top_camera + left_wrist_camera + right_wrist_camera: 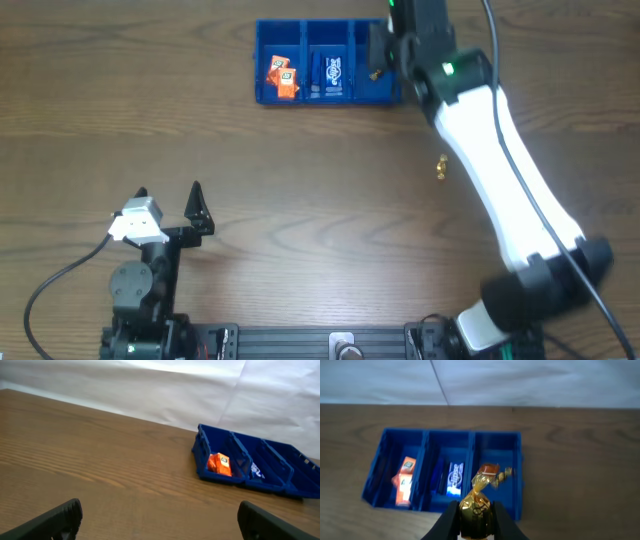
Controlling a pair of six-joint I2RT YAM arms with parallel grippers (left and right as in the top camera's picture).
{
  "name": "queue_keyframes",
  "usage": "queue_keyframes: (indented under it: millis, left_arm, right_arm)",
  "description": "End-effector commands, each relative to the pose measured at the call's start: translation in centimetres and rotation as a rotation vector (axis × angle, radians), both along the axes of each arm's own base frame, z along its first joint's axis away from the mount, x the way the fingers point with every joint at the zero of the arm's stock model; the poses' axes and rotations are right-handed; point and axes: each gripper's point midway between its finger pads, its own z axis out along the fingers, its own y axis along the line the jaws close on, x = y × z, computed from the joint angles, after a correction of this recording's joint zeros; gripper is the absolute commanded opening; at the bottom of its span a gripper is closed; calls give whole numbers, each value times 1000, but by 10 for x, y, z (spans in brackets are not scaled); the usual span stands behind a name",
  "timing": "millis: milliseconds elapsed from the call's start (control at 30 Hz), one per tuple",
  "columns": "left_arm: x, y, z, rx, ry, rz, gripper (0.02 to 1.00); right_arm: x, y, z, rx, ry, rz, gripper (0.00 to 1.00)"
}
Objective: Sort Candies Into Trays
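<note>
**Right pincer carries a gold candy at the tray's edge**

Closest to the arm bases, the left pincer sits well above the table at the left. Its two dark fingers are spread wide apart with nothing between them, and it is well apart from every candy.

Farther out on the right side, a loose gold candy lies on the bare wood beside the white link of the right arm, near the tray but outside it.

Beyond that, the right pincer is clamped on a gold-foil candy. The round body sits between the fingers and the twisted wrapper end sticks out past the tips. In the right wrist view the candy hangs by the near wall of the blue tray, about in line with the divider between the middle and right compartments.

The tray lies at the far side of the table and has three compartments side by side. Orange candies lie in the left one and blue-wrapped candies in the middle one. In the right one, just past the held candy, a brown and gold wrapped piece shows; whether it rests on the floor of the compartment cannot be told.
</note>
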Motion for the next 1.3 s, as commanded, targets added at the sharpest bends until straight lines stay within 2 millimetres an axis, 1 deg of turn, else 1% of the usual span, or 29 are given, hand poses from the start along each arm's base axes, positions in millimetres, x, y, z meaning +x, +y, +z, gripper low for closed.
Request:
queue_keyframes:
  millis: [33,100,133,200,300,367,467,500,567,600,667,733,800,833,867,900,933,1000,1033,1100,1167,1200,1267,1300]
  left_arm:
    - [-1,2,-19,23,52,9,998]
    - [-1,2,-19,23,52,9,998]
    - [-1,2,-19,23,52,9,998]
    - [-1,2,-19,23,52,9,998]
    - [-1,2,-19,23,52,9,996]
    - [-1,2,-19,23,52,9,998]
    - [-1,2,-19,23,52,9,996]
    - [-1,2,-19,23,52,9,998]
    - [-1,2,-19,23,52,9,998]
    - [-1,2,-19,23,52,9,996]
    - [-1,2,-19,23,52,9,998]
    - [-1,2,-19,23,52,9,998]
    - [-1,2,-19,23,52,9,998]
    - [-1,2,-19,23,52,9,998]
    - [-1,2,-19,23,52,9,998]
    - [-1,2,-19,23,52,9,998]
    - [-1,2,-19,23,52,9,998]
    - [-1,2,-19,23,52,9,998]
    - [-1,2,-19,23,52,9,1000]
    - [-1,2,-19,23,52,9,998]
    - [-1,2,-19,23,52,9,998]
    - [-1,2,-19,23,52,9,998]
    - [-1,2,-19,23,52,9,998]
    - [-1,2,-19,23,52,9,998]
  right_arm:
    - [50,-5,-56,-72,92,-27,119]
    - [58,-8,-75,-65,122,-51,121]
    - [61,-8,-89,-60,150,-47,121]
    - [62,-5,-111,-55,194,-34,121]
    - [65,-5,-125,-62,214,-34,126]
    - [66,-4,-128,-62,217,-34,134]
    - [66,-4,-134,-65,226,-33,180]
    - [66,-4,-136,-65,230,-33,233]
    - [66,-3,-138,-62,236,-28,371]
    - [66,-2,-138,-60,236,-26,457]
    - [66,-4,-138,-60,237,-28,509]
    - [65,-7,-129,-56,226,-32,518]
    - [59,-11,-112,-59,200,-37,522]
    - [53,-16,-102,-64,185,-48,524]
    - [42,-25,-88,-73,164,-64,529]
    - [33,-33,-80,-81,155,-81,535]
    - [19,-45,-73,-87,148,-100,555]
    - [-5,-64,-72,-89,160,-127,564]
    - [-23,-78,-78,-95,182,-147,570]
    - [-52,-98,-100,-104,242,-175,577]
    - [-79,-111,-136,-84,340,-189,579]
    - [-86,-114,-147,-66,372,-201,577]
    - [-103,-122,-180,-49,444,-223,579]
    - [-110,-125,-191,-50,464,-229,579]
